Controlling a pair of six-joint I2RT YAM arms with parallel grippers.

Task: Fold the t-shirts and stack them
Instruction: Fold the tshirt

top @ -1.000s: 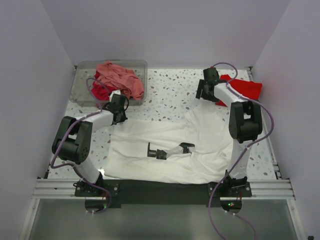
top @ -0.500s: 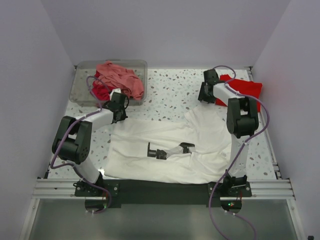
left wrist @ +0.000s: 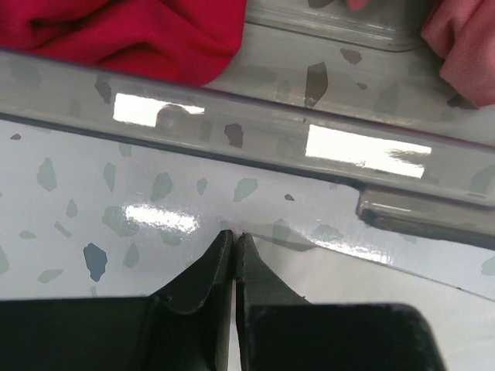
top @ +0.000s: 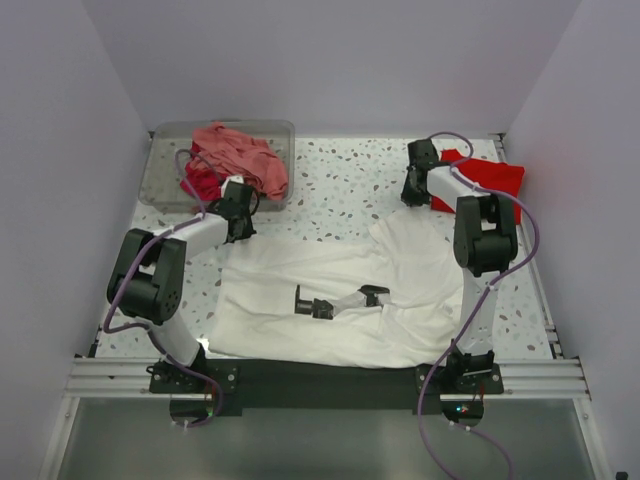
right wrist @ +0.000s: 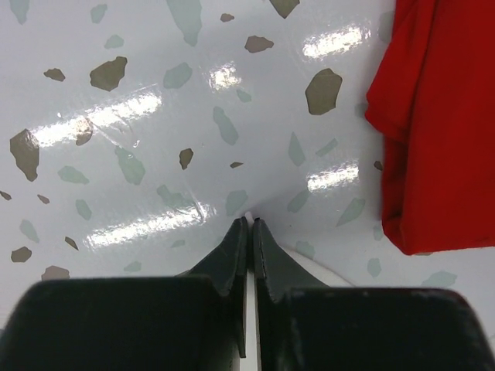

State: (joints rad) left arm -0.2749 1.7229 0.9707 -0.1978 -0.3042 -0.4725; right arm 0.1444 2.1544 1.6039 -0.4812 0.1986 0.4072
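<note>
**Far left.** Clear bin (top: 158, 170) on the bench (top: 340, 180), loaded with a crumpled salmon-pink t-shirt (top: 240, 155) and a crimson t-shirt (top: 200, 185). Neither folded.

**Just in front of the bin wall.** Left gripper (left wrist: 233, 238), fingers pressed together, tips down at the far left corner of the white t-shirt (top: 300, 265). Cannot tell whether any cloth sits between the tips.

**Centre.** White t-shirt, spread nearly flat across the bench, rumpled and bunched along the near right side. Not yet folded.

**Right of centre.** Right gripper (right wrist: 249, 222), pinched shut on the far right corner of the white t-shirt, with a sliver of white showing at the tips.

**Far right.** Red t-shirt (top: 490, 175), lying compact and flat by the bench edge, probably folded already. Just beside the right gripper, not touching it.

**Hazards, as judged from this layout:**
- Thin bite at both corners. Likely to slip out on lifting, above all on the left, where no hold is confirmed. Would leave one corner behind and skew the fold.
- Left gripper close to the bin wall. Risk of knocking or dragging the bin on the way up.
- Red t-shirt's edge close to the right gripper. Risk of snagging and disturbing it.
- Rumples on the near side. Apt to be folded in as creases unless pulled taut first.
</note>
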